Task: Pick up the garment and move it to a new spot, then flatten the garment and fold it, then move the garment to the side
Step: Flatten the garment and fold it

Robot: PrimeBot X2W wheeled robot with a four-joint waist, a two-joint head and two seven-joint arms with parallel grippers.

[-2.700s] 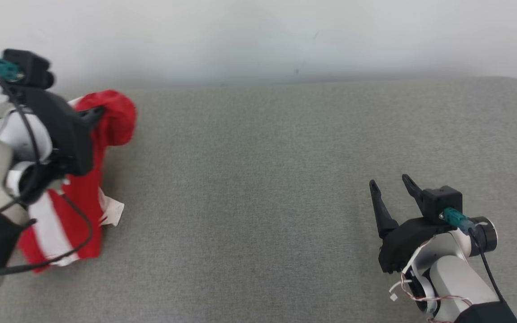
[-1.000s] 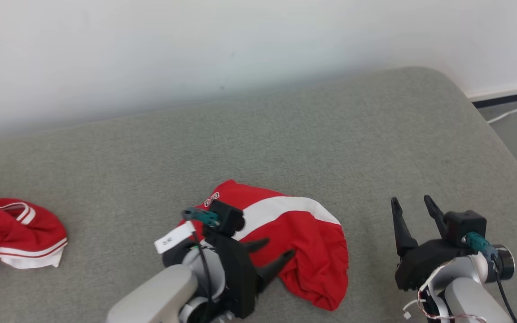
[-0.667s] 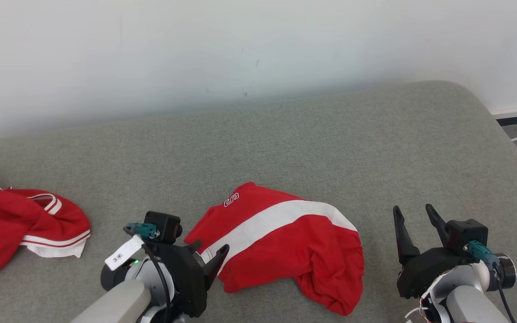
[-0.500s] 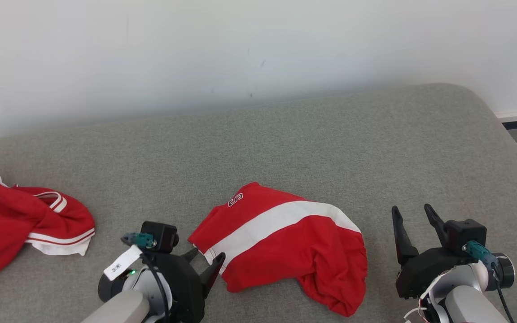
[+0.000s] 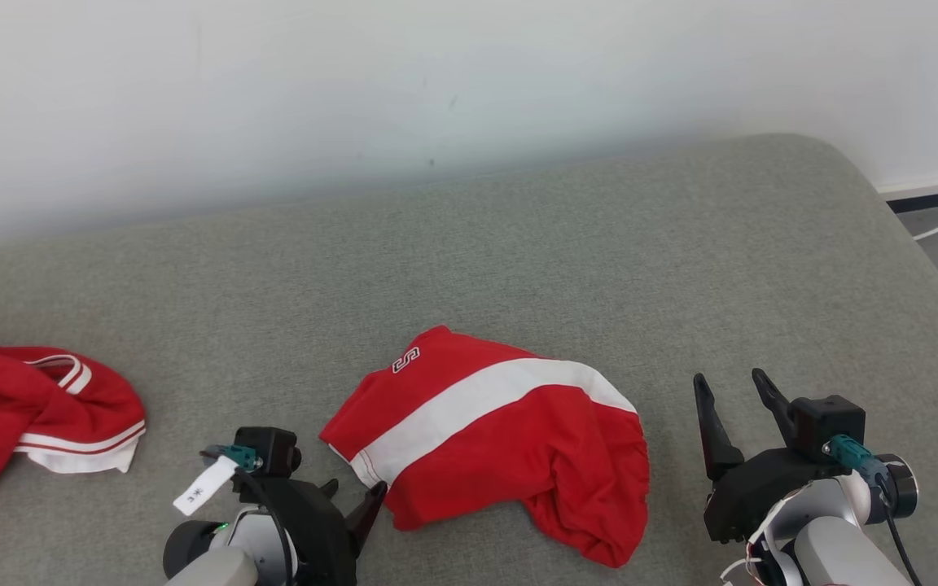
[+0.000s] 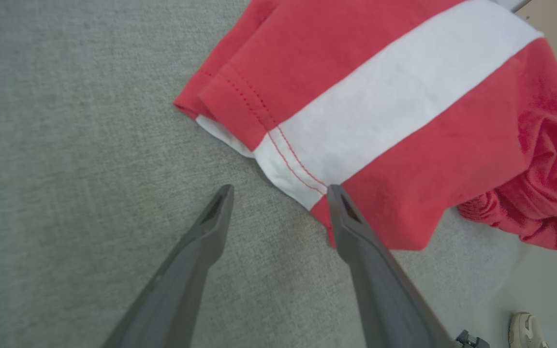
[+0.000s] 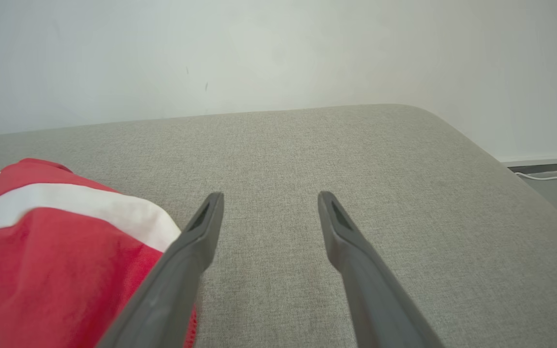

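Far left: another red garment (image 5: 46,403), bunched on the grey surface (image 5: 469,268).
Left claw (image 5: 355,488): wide, empty, beside the near-left hem.
Striped red garment (image 5: 510,423): crumpled, near centre.
Right claw (image 5: 728,377): wide, empty, just right.

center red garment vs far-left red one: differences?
The center garment carries one broad white band; the left garment has thin white trim stripes. The center garment lies whole in the head view, with the open left gripper at its hem; the left garment runs off that view's edge. Both are red, rumpled, on the grey cushion.
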